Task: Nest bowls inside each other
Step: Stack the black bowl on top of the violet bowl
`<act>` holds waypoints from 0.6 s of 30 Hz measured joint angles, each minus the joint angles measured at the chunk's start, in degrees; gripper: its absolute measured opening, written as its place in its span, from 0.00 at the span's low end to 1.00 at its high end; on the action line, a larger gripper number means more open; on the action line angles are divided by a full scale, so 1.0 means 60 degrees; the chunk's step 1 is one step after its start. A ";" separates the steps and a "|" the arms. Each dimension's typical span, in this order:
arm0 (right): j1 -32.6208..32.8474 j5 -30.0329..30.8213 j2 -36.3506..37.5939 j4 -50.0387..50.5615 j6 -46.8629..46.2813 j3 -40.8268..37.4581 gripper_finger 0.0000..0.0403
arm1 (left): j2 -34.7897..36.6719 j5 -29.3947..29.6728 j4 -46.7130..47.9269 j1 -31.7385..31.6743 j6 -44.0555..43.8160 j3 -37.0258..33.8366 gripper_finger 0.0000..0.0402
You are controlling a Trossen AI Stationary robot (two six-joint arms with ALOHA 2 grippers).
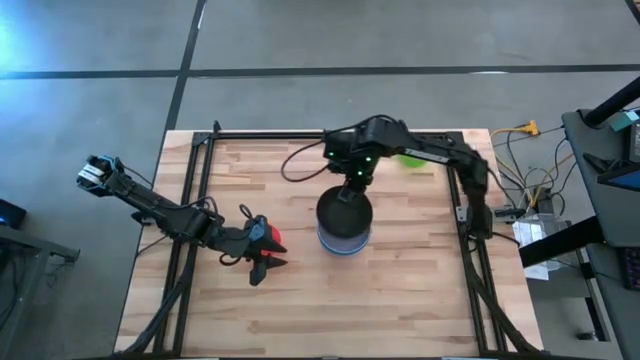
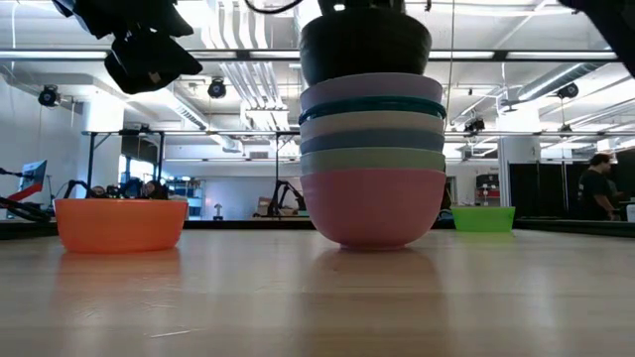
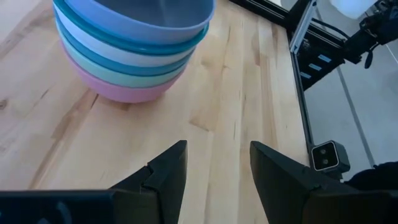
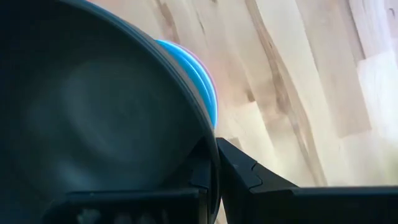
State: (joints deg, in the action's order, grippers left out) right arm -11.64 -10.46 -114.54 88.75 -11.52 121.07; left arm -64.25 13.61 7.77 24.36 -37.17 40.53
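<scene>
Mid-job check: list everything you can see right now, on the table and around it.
Bowl stack: one; pink at the bottom, then mint, blue, white, teal, lavender; table centre.
Black bowl: one, black, at the stack's top.
Red bowl: one, red, left of the stack.
Lime green bowl: one, lime green, far right, partly under the right arm.
Table: one, pale wood.
Person: one, dark clothing, in the room behind.
Left tool: one, dark, open, beside the red bowl.
Right tool: one, dark, shut on the black bowl's rim.
</scene>
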 joint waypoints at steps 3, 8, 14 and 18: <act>0.0026 -0.0071 -0.0556 0.0181 0.0234 0.0684 0.03 | 0.0000 0.0000 0.0000 0.0000 -0.0007 0.0004 0.40; 0.0240 -0.0653 -0.0996 0.0182 0.0595 0.1003 0.03 | 0.0000 0.0000 0.0000 0.0000 -0.0018 0.0004 0.40; 0.0482 -0.0675 -0.1064 0.0221 0.0911 0.0727 0.03 | 0.0000 0.0004 0.0020 0.0000 -0.0259 0.0004 0.40; 0.0497 -0.0563 -0.1060 0.0216 0.0967 0.0536 0.03 | 0.0000 0.0025 0.0018 0.0000 -0.0262 0.0004 0.40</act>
State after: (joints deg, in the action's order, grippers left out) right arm -8.66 -13.84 -120.90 90.04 -5.72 124.28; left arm -64.25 13.76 7.88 24.36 -38.74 40.56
